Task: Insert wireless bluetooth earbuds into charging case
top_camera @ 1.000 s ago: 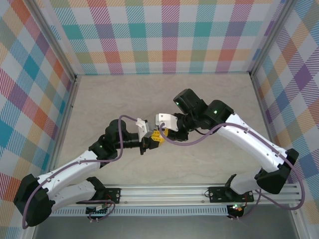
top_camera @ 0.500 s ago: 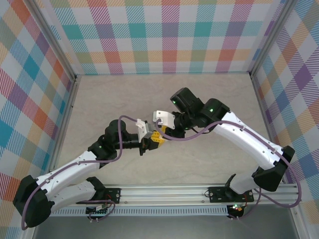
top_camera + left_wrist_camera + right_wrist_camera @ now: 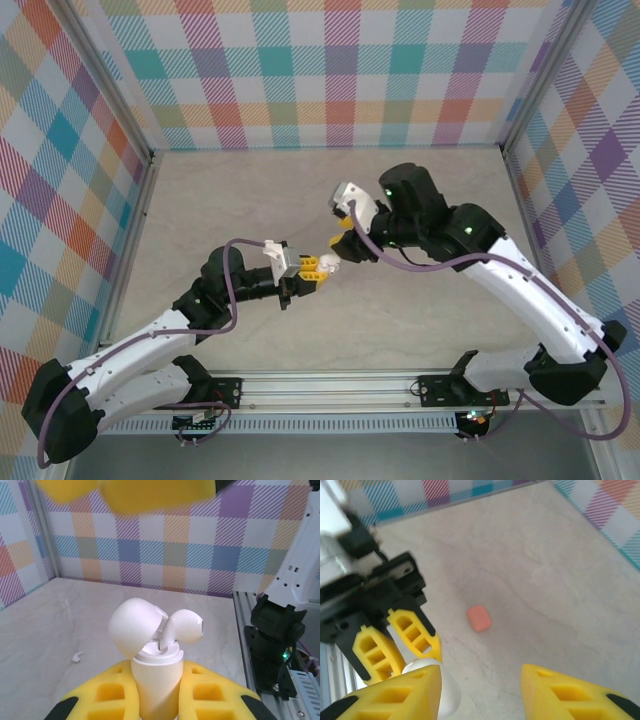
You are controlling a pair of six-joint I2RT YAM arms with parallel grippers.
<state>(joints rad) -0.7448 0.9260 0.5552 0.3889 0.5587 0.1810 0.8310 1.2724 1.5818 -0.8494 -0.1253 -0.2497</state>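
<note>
My left gripper (image 3: 316, 268) (image 3: 157, 672) is shut on a white charging case (image 3: 155, 680) (image 3: 329, 264), held upright between its yellow fingers. The case's round lid (image 3: 134, 627) is tipped open to the left. A white earbud (image 3: 184, 626) stands in the case's mouth, stem down and head sticking out. A second white earbud (image 3: 77, 656) lies on the table behind. My right gripper (image 3: 338, 232) (image 3: 482, 695) is open and holds nothing, just up and right of the case (image 3: 437, 687). A coral-pink case (image 3: 479, 618) lies on the table beyond it.
The beige table (image 3: 250, 190) is fenced by plaid walls on three sides. An aluminium rail (image 3: 330, 385) runs along the near edge, and the right arm's black base (image 3: 274, 630) stands on it.
My right gripper has opened and drawn back up and to the right, away from the case. The white earbud stays in the case's mouth. My left gripper still holds the case.
</note>
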